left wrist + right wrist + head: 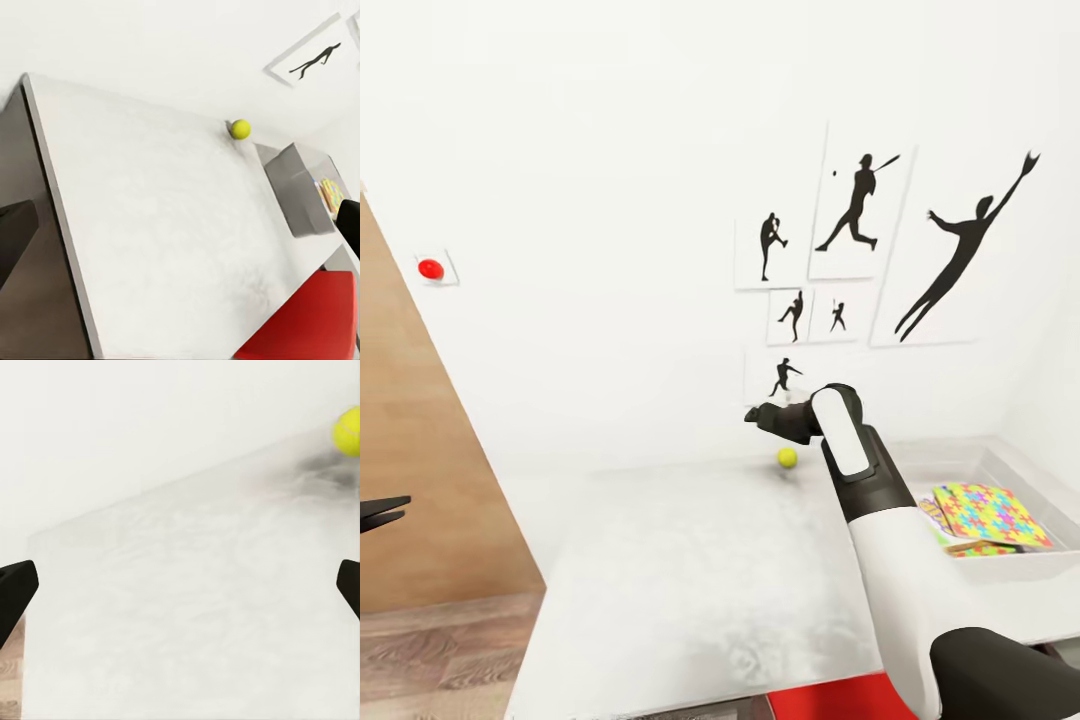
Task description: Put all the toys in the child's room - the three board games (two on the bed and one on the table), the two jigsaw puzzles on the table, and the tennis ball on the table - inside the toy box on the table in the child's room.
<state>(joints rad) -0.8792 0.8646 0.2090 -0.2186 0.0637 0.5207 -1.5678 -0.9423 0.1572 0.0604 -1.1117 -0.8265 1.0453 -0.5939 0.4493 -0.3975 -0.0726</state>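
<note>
Table (690, 560) holds one tennis ball (787, 458), one toy box (1015, 570); right tool (756, 415) spread wide.

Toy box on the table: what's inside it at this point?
The toy box holds colourful jigsaw puzzles, stacked. Anything beneath them is covered. The tennis ball sits outside, on the table.

A child's room at home: baseball silhouette prints (857, 215) (black on white), toy box (1028, 566)

right pincer (758, 414) open, arm outstretched
</note>
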